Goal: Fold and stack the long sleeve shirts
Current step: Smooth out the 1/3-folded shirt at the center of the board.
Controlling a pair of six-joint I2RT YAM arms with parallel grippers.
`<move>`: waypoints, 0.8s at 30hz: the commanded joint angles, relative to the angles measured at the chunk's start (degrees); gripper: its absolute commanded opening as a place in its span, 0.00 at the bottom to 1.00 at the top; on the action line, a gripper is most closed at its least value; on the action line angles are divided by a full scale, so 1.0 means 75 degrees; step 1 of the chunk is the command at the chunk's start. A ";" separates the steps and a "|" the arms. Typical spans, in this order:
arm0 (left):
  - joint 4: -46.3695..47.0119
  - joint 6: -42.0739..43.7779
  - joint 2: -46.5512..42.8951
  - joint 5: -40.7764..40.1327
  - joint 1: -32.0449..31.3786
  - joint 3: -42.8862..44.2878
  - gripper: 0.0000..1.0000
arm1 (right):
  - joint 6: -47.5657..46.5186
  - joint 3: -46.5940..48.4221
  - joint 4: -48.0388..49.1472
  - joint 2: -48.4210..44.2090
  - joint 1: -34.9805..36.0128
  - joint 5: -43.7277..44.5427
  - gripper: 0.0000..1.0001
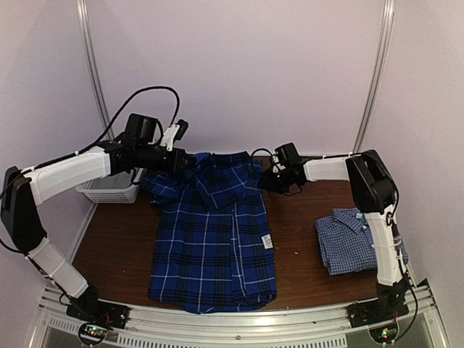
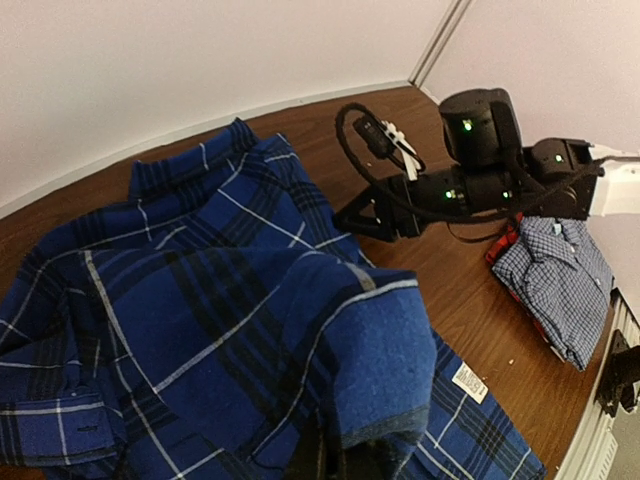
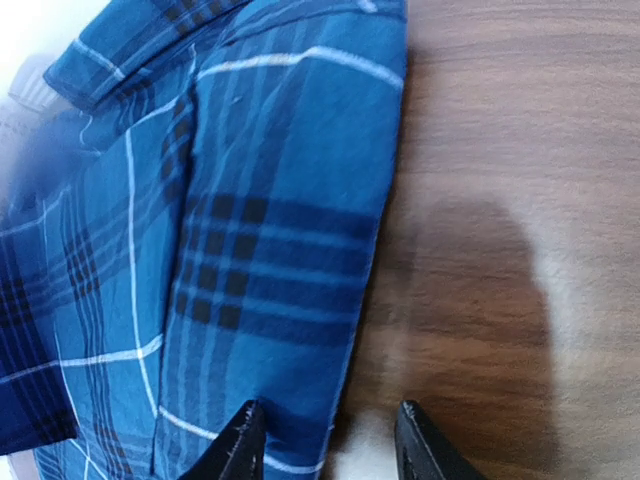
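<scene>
The dark blue plaid shirt lies spread in the middle of the table, collar end toward the far wall. My left gripper is shut on a fold of it near the far left corner. That cloth drapes up over the gripper and hides its fingers. My right gripper is at the shirt's far right edge. It is open, its fingertips straddling the shirt's edge low over the wood. The paler checked shirt lies folded at the right, also seen in the left wrist view.
A white mesh basket stands at the far left under the left arm. The right arm reaches in across the far right of the table. Bare brown wood separates the two shirts. Pale walls close off the back and sides.
</scene>
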 commanded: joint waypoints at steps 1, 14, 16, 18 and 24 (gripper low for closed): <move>0.0556 -0.0146 0.0390 0.0243 -0.0548 -0.0075 0.00 | -0.0017 0.0186 0.0225 0.0280 -0.0264 -0.0288 0.51; 0.0645 -0.0625 0.2656 0.0258 -0.2122 0.0891 0.00 | 0.1324 0.0394 0.2178 0.1238 -0.0778 -0.1586 0.48; 0.0530 -0.0634 0.2945 0.0253 -0.2280 0.1072 0.00 | 0.1509 0.0568 0.2308 0.1426 -0.0784 -0.1745 0.46; 0.0329 -0.0674 0.3277 0.0217 -0.2438 0.1228 0.00 | 0.1691 0.0682 0.2501 0.1586 -0.0783 -0.1865 0.44; -0.0148 -0.0823 0.3917 -0.0020 -0.2812 0.1423 0.00 | 0.2099 0.1017 0.2884 0.1934 -0.0813 -0.1958 0.34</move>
